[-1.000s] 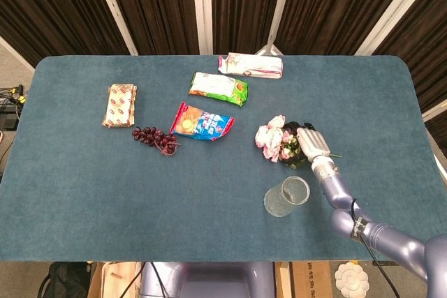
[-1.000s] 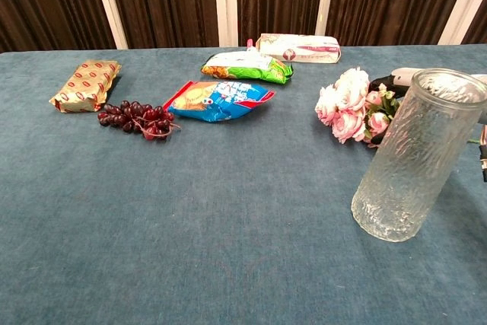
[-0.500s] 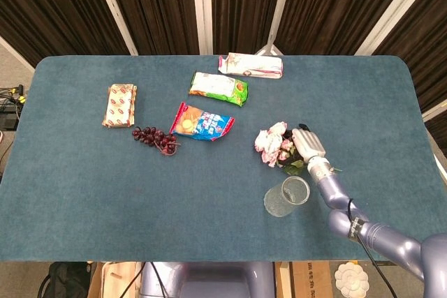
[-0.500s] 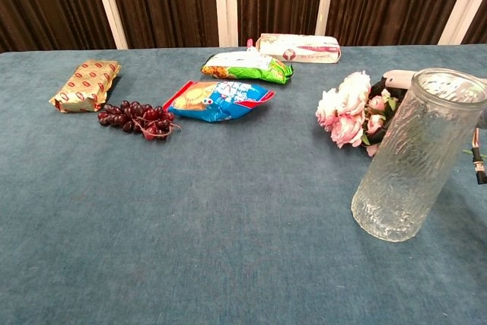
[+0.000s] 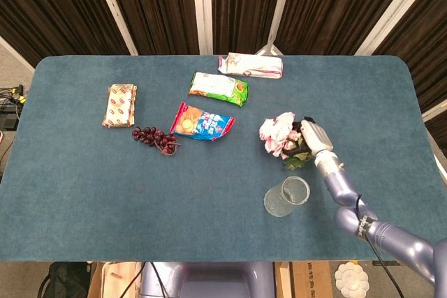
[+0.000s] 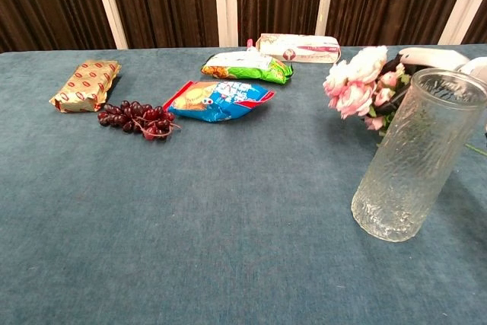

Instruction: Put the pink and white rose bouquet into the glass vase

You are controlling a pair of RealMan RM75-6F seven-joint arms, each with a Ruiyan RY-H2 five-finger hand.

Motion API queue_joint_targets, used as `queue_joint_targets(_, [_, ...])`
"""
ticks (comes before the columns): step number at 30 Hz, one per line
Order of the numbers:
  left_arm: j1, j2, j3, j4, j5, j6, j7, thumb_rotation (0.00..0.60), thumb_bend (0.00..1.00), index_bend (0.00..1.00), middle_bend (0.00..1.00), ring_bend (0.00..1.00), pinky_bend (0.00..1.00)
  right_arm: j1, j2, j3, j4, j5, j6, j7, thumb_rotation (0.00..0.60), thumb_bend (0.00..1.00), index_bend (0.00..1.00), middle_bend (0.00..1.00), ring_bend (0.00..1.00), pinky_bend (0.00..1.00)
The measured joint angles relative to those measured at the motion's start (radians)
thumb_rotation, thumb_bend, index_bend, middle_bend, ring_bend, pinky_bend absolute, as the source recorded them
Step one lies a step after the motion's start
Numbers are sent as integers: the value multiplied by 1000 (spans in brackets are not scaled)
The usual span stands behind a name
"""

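My right hand (image 5: pixel 313 138) grips the pink and white rose bouquet (image 5: pixel 279 134) by its stems and holds it off the table, blooms pointing left. In the chest view the bouquet (image 6: pixel 356 81) hangs just behind and left of the glass vase (image 6: pixel 407 157), with the right hand (image 6: pixel 426 58) partly hidden behind the vase rim. The vase (image 5: pixel 286 197) stands upright and empty on the blue table, a little nearer to me than the bouquet. My left hand shows in neither view.
A bunch of dark grapes (image 5: pixel 155 138), a blue snack bag (image 5: pixel 202 123), a green snack bag (image 5: pixel 218 88), a white and pink packet (image 5: pixel 251 65) and a red-patterned packet (image 5: pixel 119 105) lie on the blue table (image 5: pixel 84 186), left and back.
The right hand has lifted the bouquet off the table; the blooms now sit higher and further back than a second ago. The vase has not moved.
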Motion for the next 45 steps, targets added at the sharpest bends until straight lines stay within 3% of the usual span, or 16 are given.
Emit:
queue_joint_targets(14, [0, -1, -1, 2, 4, 2, -7, 600, 188, 97, 0, 0, 0, -94, 229, 123, -24, -122, -15, 399, 600, 215, 569, 499, 514, 38])
queue_joint_targets(22, [1, 3, 5, 2, 15, 0, -18, 600, 188, 97, 0, 0, 0, -212, 452, 214, -163, -171, 32, 692, 600, 215, 569, 501, 514, 38])
queue_joint_targets(27, [1, 3, 8, 0, 18, -4, -19, 600, 188, 97, 0, 0, 0, -303, 616, 295, -308, -164, 70, 885, 600, 215, 569, 506, 514, 37])
queue_joint_targets(32, [-1, 3, 12, -1, 23, -8, -15, 600, 188, 97, 0, 0, 0, -370, 728, 353, -484, -96, 121, 925, 600, 216, 571, 509, 514, 38])
queue_joint_targets(41, [-5, 3, 11, 2, 19, -17, -14, 600, 188, 97, 0, 0, 0, -400, 824, 414, -819, 74, 205, 855, 600, 215, 573, 515, 522, 38])
queue_joint_targets(45, [-5, 5, 11, 4, 16, -19, -22, 600, 188, 97, 0, 0, 0, -380, 845, 435, -918, 160, 226, 822, 600, 216, 582, 523, 532, 38])
